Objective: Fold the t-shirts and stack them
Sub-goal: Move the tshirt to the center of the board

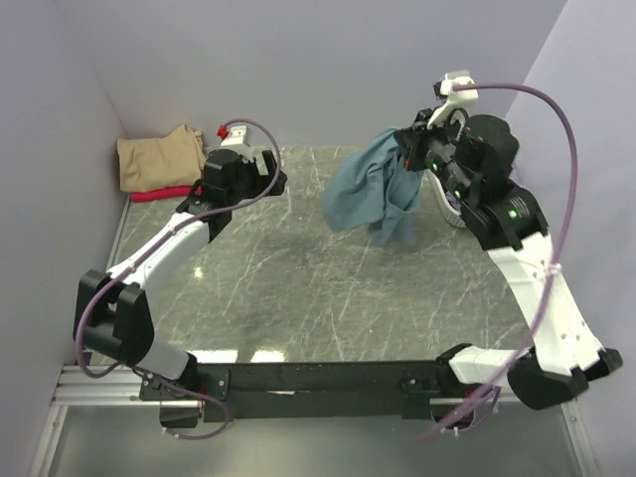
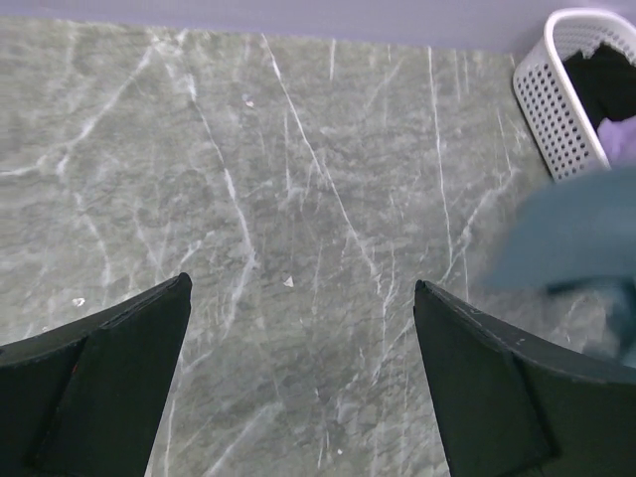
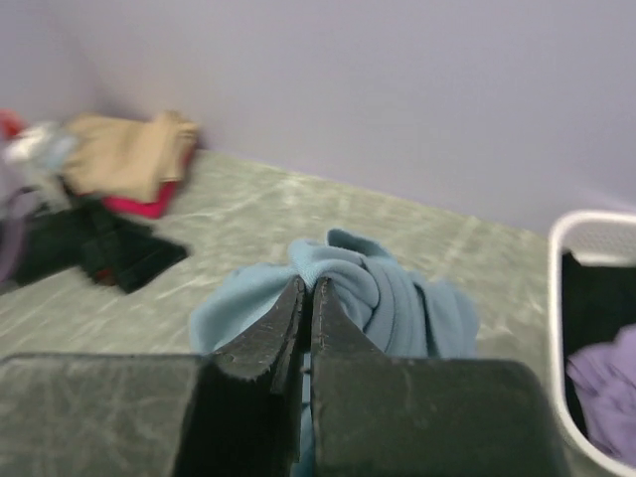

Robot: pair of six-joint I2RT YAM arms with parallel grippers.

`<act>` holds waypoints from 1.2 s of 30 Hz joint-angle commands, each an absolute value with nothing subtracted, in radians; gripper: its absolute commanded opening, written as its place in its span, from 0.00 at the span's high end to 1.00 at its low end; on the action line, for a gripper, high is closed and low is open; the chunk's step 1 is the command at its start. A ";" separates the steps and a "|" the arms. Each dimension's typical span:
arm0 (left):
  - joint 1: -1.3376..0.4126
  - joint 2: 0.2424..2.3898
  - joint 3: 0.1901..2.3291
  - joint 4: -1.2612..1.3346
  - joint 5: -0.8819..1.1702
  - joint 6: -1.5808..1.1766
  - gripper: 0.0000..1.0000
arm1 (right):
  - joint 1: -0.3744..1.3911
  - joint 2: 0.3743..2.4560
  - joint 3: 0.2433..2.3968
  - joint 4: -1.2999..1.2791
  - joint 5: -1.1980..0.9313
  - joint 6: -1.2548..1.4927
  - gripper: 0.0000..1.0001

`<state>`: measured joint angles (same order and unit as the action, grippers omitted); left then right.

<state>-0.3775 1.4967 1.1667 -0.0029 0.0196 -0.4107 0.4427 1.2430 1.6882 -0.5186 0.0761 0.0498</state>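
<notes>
Teal t-shirt (image 1: 370, 194) dangling from the right claw (image 3: 306, 298)
It's clamped on the bunched shirt over the bench's (image 1: 298, 288) back right, by the basket (image 2: 556, 109). Left claw (image 2: 300, 285) gapes wide; tan shirt (image 1: 159, 159) sits far-left.

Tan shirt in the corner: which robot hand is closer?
Left. The left gripper hovers beside the tan shirt; the right gripper is across the table, pinching the blue shirt.

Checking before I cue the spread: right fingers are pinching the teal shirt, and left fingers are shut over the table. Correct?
Not the left: the left fingers stand wide open over the table, as the left wrist view shows. The right fingers do pinch the teal shirt.
</notes>
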 commanded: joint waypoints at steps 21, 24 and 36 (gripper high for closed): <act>-0.371 1.269 1.140 -0.103 -0.230 -0.419 0.01 | 0.600 1.233 1.367 -0.325 0.138 0.155 1.00; -0.371 1.288 1.150 -0.106 -0.212 -0.413 0.01 | 0.603 1.245 1.422 -0.336 0.106 0.112 1.00; -0.371 1.373 1.094 -0.072 -0.009 -0.449 0.01 | 0.681 1.329 1.312 -0.501 -0.249 0.075 1.00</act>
<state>-0.3737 1.3624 1.1156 -0.0959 -0.0780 -0.4324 0.6666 1.3788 1.4059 -0.4686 -0.1154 0.0837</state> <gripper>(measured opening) 0.995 0.025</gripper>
